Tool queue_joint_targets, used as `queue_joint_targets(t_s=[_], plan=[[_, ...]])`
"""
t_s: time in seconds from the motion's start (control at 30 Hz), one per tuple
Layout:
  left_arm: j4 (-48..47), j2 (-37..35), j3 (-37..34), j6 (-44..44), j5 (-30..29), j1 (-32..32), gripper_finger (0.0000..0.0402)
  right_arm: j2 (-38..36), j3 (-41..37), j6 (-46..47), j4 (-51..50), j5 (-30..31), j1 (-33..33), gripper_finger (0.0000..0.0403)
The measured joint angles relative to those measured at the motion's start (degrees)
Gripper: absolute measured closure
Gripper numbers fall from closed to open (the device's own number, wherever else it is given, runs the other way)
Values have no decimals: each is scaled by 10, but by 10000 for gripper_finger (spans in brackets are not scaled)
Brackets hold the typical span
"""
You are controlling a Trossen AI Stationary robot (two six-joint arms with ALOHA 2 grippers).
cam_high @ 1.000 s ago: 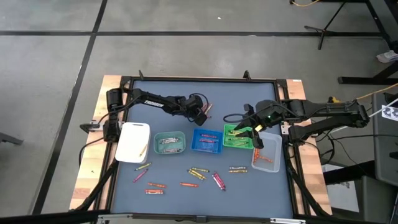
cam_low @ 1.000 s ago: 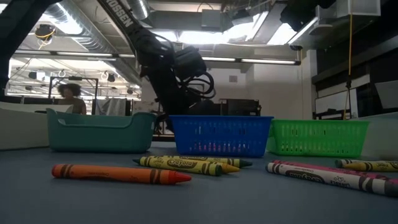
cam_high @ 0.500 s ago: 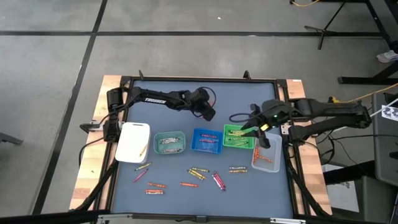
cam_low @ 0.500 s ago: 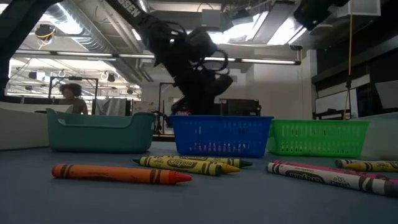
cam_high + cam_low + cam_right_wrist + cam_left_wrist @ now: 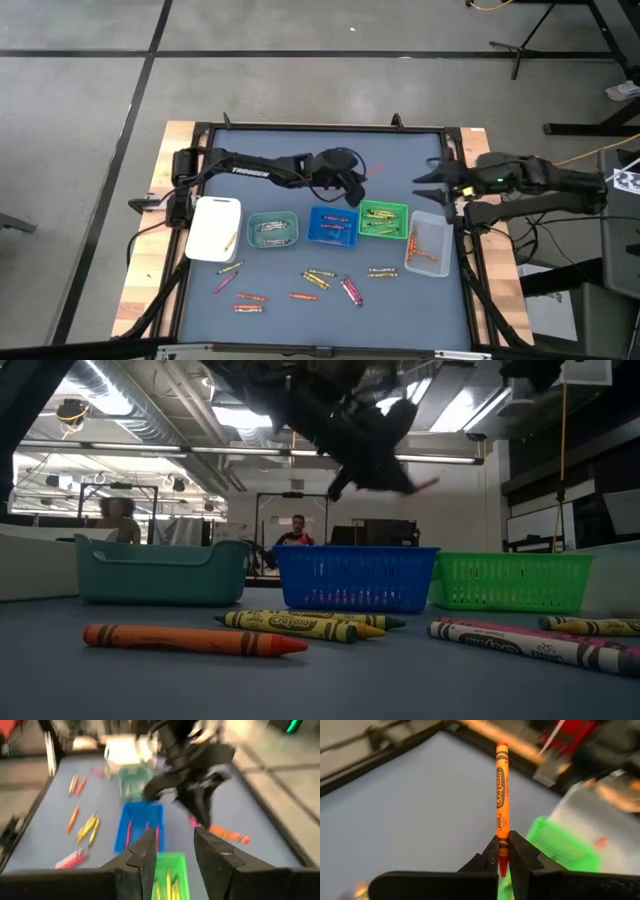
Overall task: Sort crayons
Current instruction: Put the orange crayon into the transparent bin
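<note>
while the left gripper [image 5: 503, 856] hangs above the table behind the blue tray [image 5: 333, 224] and green tray [image 5: 383, 219], its fingers are pinched narrow on an orange crayon [image 5: 502, 802], which sticks straight out past the fingertips. in the low view that crayon's tip pokes out to the side of the dark gripper, high over the blue tray. the right gripper [image 5: 428, 179] hovers near the table's right edge, behind the clear tray [image 5: 428, 246], with its fingers [image 5: 141, 854] spread apart and nothing between them. other crayons lie in the trays: grey ones in the teal tray [image 5: 272, 230], pink ones in the blue tray, yellow and green ones in the green tray, orange ones in the clear tray. loose crayons [image 5: 317, 279] are scattered on the mat in front of the trays, with an orange one and yellow ones nearest the low camera. a white tray [image 5: 215, 228] sits at the left end of the row. two people show in the room beyond the table.
</note>
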Motion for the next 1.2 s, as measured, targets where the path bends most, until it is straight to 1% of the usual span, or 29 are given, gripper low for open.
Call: queue_joint_targets(t_s=[0.1, 0.27, 0.43, 0.53, 0.7, 0.93, 1.1, 1.2], plan=[[38, 0, 0, 1, 0, -21, 394, -41, -40, 1, 47, 9, 0, 272], [90, 0, 0, 1, -1, -52, 394, -86, -119, 2, 163, 2, 0, 271], [120, 0, 0, 1, -2, -80, 393, -92, -192, 2, 251, -26, 0, 271], [134, 0, 0, 1, -2, -95, 393, -90, -222, 16, 271, -43, 0, 272], [131, 0, 0, 1, -9, -112, 392, -87, -243, 58, 286, -52, 0, 271], [132, 0, 0, 1, -23, -122, 392, -95, -244, 66, 287, -106, 0, 271], [131, -1, 0, 2, -24, -122, 392, -121, -244, 76, 292, -105, 0, 271], [131, -1, 0, 2, -24, -124, 392, -140, -244, 76, 307, -93, 0, 271]])
